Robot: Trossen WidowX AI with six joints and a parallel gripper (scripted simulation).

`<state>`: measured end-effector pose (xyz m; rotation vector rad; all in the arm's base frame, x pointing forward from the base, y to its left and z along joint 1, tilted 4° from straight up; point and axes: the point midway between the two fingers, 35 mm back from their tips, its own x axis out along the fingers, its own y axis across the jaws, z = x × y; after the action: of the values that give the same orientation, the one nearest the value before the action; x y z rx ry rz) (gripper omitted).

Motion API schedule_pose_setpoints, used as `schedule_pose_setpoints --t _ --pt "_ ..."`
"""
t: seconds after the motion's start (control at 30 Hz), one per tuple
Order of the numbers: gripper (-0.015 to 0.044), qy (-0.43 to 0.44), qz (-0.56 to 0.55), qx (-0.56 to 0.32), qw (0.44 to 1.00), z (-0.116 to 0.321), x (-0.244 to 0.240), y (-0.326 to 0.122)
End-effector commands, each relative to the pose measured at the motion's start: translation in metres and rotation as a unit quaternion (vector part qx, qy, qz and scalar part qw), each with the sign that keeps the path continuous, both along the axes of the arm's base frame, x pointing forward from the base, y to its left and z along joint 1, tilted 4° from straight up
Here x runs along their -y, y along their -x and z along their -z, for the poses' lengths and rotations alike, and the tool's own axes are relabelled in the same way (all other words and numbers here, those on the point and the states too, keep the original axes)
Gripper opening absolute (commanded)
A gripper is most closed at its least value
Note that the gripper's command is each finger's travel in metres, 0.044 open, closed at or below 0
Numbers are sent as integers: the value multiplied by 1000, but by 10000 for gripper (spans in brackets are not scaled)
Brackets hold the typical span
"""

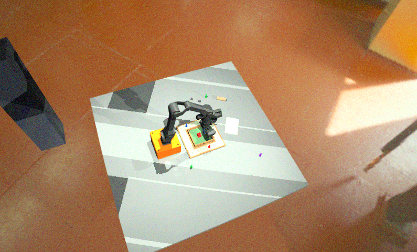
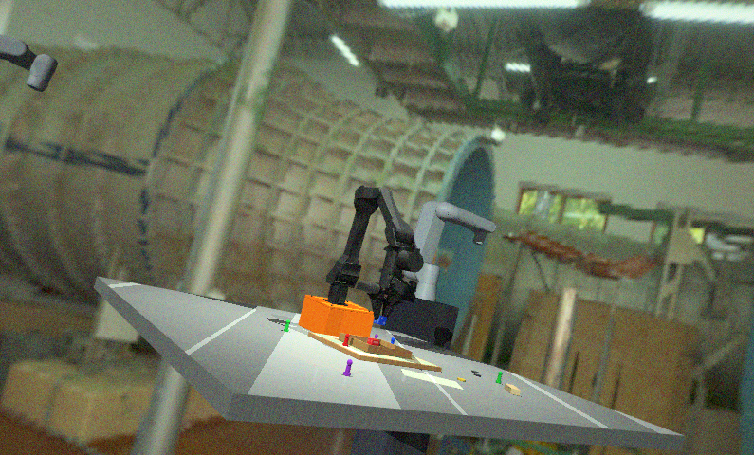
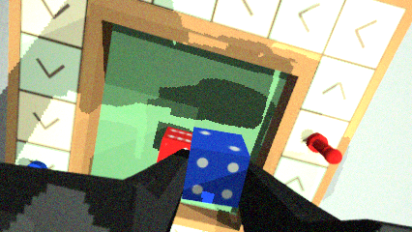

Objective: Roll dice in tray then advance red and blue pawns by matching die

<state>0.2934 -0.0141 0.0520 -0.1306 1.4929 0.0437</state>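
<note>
The tool (image 3: 209, 181) is clamped partway shut on the blue die (image 3: 218, 164), held above the green tray (image 3: 131, 97). The red die (image 3: 174, 141) lies on the tray floor just behind it. No writing shows — only white pips (four on the blue die's facing side) and arrow marks on the board (image 3: 338, 89) squares. The red pawn (image 3: 323, 147) lies on a square right of the tray.
</note>
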Motion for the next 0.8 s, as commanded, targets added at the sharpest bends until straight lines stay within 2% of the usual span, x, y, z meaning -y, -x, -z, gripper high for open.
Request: schedule_pose_setpoints --t 0.0,0.2,0.37,0.77 --pt "0 -4 24 3 1000 3 -23 -8" --pt "0 -11 51 3 999 8 -52 -13" --pt "0 -11 50 14 999 10 -53 -14" --pt "0 -21 32 213 976 28 -54 -29"
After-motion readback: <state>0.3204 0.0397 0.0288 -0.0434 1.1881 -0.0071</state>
